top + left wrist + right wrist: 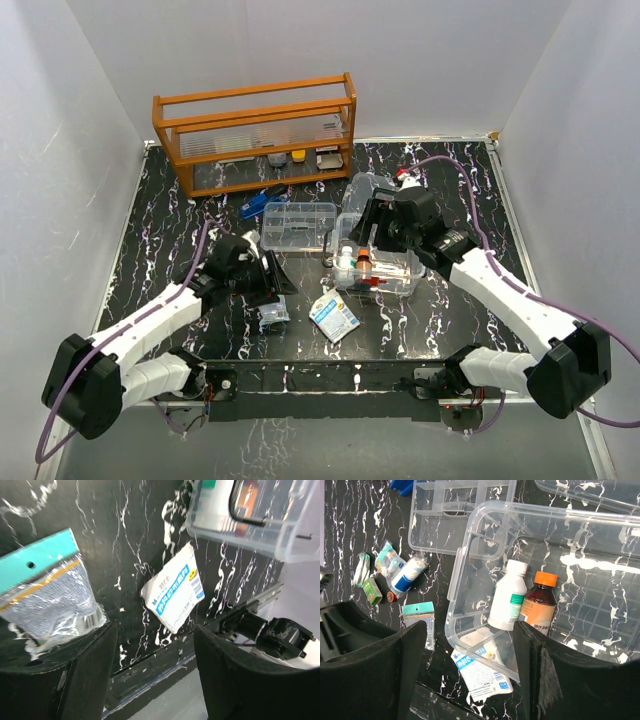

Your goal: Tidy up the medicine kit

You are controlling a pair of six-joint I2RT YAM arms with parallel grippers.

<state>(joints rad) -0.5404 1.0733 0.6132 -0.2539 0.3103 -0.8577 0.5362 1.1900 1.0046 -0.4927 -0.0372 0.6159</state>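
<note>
Nearest, our left fingers [240, 680] gape empty by the teal-headed gauze packet [47, 597]; closing off-centre, we judge, could merely skid it. Farther, mid-counter [150, 230], our right fingers [365, 675], also wide and empty, hover over the medicine kit [464, 555], risking knocking its white bottle [509, 597].

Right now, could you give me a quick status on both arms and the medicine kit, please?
Left gripper, right gripper: jaws open, empty. Kit box holds white bottle and amber bottle; tray insert out. White sachet, teal-topped packet loose nearby.

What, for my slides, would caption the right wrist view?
Open right gripper hovers over the clear box containing a white bottle and an amber bottle.
</note>
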